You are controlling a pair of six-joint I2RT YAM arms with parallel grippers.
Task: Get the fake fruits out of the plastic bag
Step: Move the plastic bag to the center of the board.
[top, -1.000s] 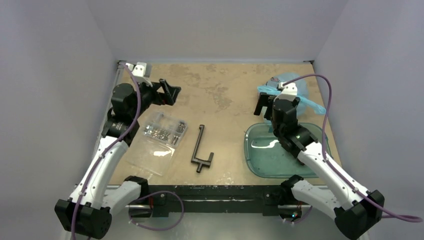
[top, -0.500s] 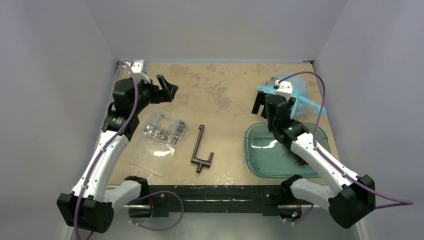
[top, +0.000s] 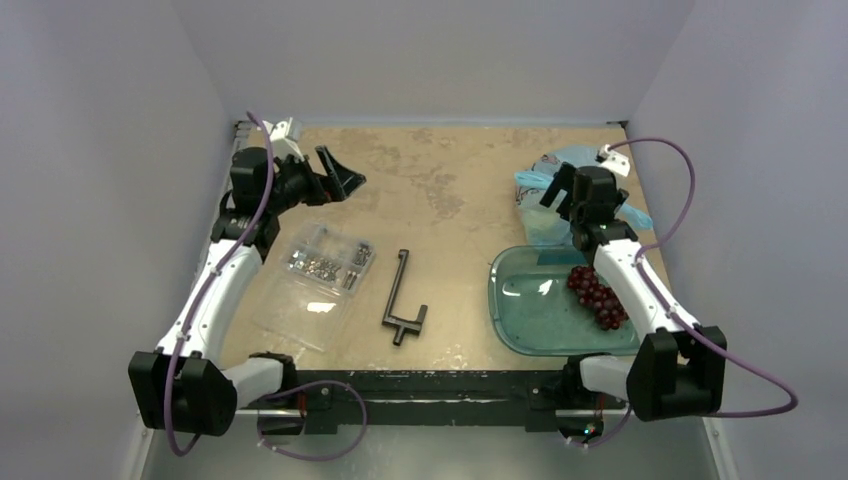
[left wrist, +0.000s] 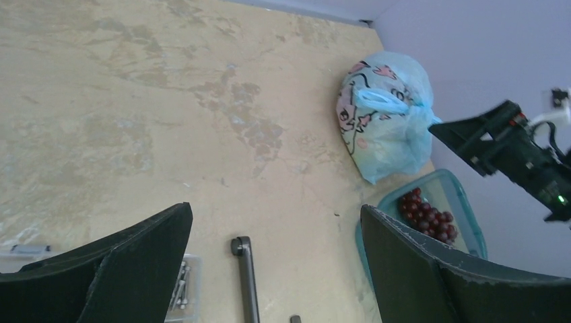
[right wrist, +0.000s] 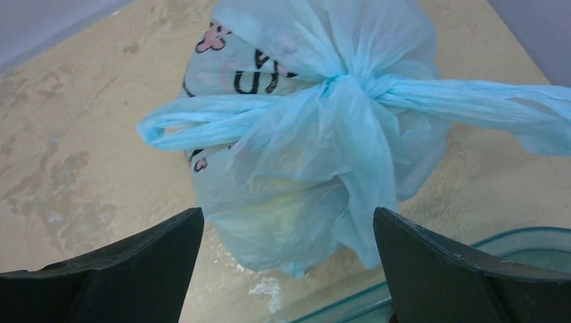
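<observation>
Worktop (top: 450,180) has the teal tray (top: 530,310) just behind the wide-open right hand (right wrist: 286,225), drop-off spot I'd guess, with the knotted plastic bag (right wrist: 310,148) right in front of it lined up for a grab, grape bunch (top: 597,295) already in the tray, and the left hand (left wrist: 276,212) far off, open and empty.

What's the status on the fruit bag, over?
Jaws on both arms open, empty. Plastic bag tied shut, right jaws facing it. Grape bunch already in tray. Nothing in the way.

- Top camera looks down on the whole table (top: 450,170) from high behind its near edge.
- Left wrist camera faces across it toward the far-off bag (left wrist: 387,114).
- Right wrist camera sits close above that bag; all views share it.
</observation>
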